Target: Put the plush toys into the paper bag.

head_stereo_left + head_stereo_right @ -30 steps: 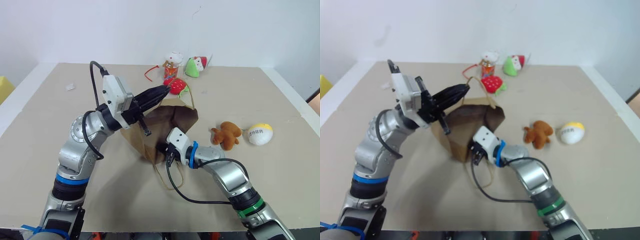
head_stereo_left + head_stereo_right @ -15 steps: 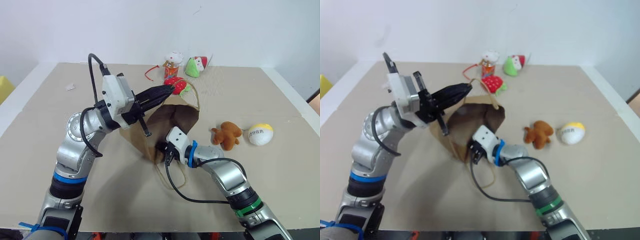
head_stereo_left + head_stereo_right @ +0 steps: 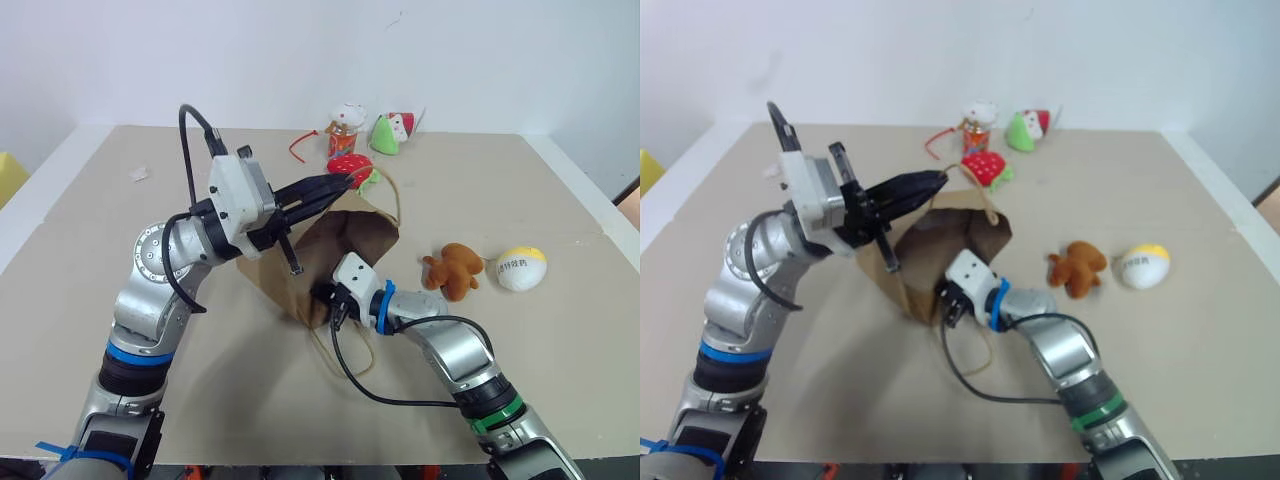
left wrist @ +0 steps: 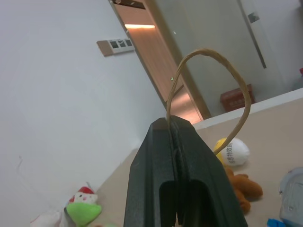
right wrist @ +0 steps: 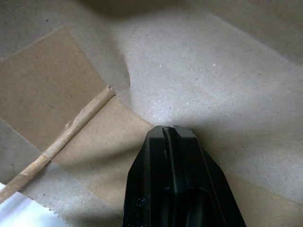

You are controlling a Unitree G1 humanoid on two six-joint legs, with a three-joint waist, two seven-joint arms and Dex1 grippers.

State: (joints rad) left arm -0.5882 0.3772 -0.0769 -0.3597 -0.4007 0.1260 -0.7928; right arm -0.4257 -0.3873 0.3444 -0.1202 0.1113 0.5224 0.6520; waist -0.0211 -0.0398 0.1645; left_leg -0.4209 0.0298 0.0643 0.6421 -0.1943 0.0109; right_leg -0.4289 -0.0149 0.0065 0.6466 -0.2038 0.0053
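At the left of the frame we see our left arm point(image 3: 160, 290), built of rounded silver-grey metal segments, with a disc-shaped joint cap at the elbow and a bright blue ring lower down above a black section. A white, boxy wrist block sits ahead of it, and a thick black cable loops up over that block and back down along the arm. The left pincer point(image 3: 335, 184) has two long, tapered black fingers. At the lower right, our right arm point(image 3: 455, 360) is also silver-grey, with a green ring near the frame's bottom and a blue ring by its white wrist block. A black cable hangs in a loop beneath it.
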